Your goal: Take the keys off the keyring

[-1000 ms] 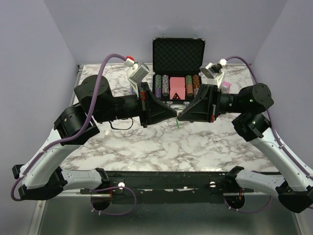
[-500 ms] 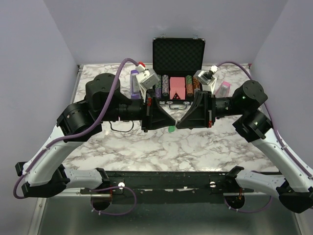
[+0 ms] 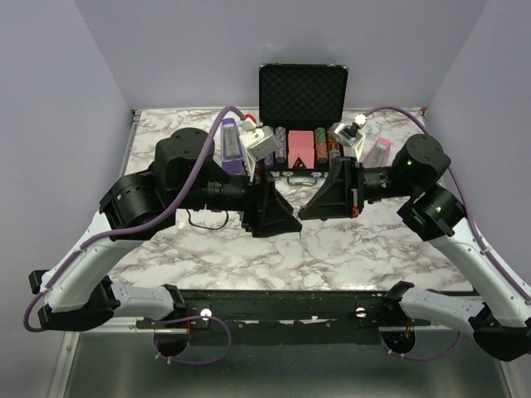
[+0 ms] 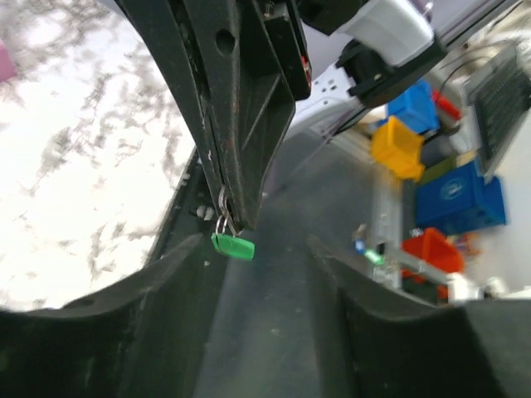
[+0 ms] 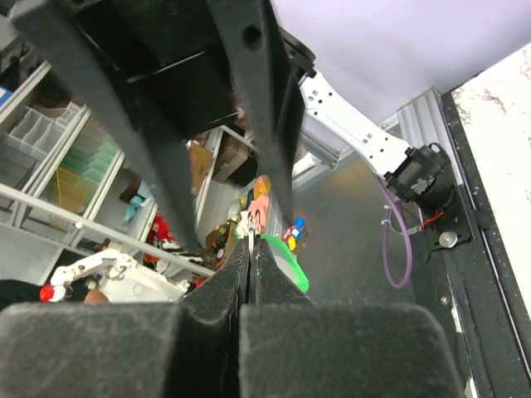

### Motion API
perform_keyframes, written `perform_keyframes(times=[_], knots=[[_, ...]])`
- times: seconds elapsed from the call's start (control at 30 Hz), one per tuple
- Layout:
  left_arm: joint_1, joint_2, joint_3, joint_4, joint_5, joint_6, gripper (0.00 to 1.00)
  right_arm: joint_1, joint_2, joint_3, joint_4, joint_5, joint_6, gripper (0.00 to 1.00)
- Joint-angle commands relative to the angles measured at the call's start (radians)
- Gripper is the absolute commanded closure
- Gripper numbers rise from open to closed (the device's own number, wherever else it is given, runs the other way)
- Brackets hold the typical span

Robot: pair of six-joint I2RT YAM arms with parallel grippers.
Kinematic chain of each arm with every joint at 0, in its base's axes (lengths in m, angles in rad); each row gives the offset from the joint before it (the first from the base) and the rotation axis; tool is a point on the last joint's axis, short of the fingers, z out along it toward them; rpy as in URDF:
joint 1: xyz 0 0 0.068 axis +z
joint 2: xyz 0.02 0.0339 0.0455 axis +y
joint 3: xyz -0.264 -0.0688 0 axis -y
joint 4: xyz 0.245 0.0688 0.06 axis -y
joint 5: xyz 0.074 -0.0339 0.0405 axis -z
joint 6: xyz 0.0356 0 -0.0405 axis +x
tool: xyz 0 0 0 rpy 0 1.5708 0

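Note:
The keyring's green tag (image 4: 233,245) hangs on thin metal rings from the tip of my right gripper (image 4: 226,217), above the table's front part. In the right wrist view the right gripper (image 5: 251,242) is shut on a thin silver metal piece of the keyring, with the green tag (image 5: 288,264) just past the fingertips. I cannot tell keys apart from the rings. My left gripper (image 4: 257,278) stands open just beside the tag, with nothing between its fingers. From above, the left gripper (image 3: 290,225) and right gripper (image 3: 301,212) nearly meet mid-table.
An open black poker-chip case (image 3: 303,91) stands at the back centre. A purple metronome-shaped object (image 3: 231,149) is to its left and a pink object (image 3: 379,152) to its right. A black cable (image 3: 207,217) lies under the left arm.
My left gripper has opened, let go of the keyring and dropped slightly toward the table. The right gripper stays shut on the keyring; both arms moved down a little.

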Motion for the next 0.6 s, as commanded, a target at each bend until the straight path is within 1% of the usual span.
perform_keyframes(times=[0.0, 0.03, 0.1, 0.17, 0.23, 0.3, 0.37, 0.43, 0.57], knots=[[-0.013, -0.022, 0.049, -0.014, -0.107, -0.035, 0.13, -0.004, -0.022, 0.021, -0.036, 0.054, -0.023, 0.99], [-0.013, -0.025, 0.066, -0.018, -0.137, -0.04, 0.01, -0.004, -0.027, 0.019, -0.041, 0.066, -0.024, 0.99], [-0.011, -0.026, 0.111, -0.046, -0.228, -0.049, 0.01, -0.004, -0.032, 0.016, -0.047, 0.087, -0.023, 0.99], [-0.008, -0.057, 0.114, -0.032, -0.312, -0.067, 0.01, -0.005, -0.036, 0.015, -0.055, 0.117, -0.023, 0.99], [-0.004, -0.115, 0.061, 0.033, -0.369, -0.09, 0.01, -0.004, -0.041, 0.012, -0.059, 0.167, -0.015, 0.99], [-0.002, -0.176, -0.038, 0.133, -0.407, -0.112, 0.01, -0.004, -0.044, 0.009, -0.064, 0.245, 0.002, 0.99], [0.001, -0.221, -0.12, 0.196, -0.457, -0.137, 0.01, -0.004, -0.047, -0.013, -0.012, 0.275, 0.036, 0.99], [0.002, -0.247, -0.17, 0.226, -0.46, -0.146, 0.01, -0.004, -0.05, -0.056, 0.075, 0.296, 0.092, 0.99], [0.009, -0.269, -0.196, 0.218, -0.529, -0.112, 0.01, -0.004, 0.008, -0.097, 0.255, 0.273, 0.21, 0.99]])
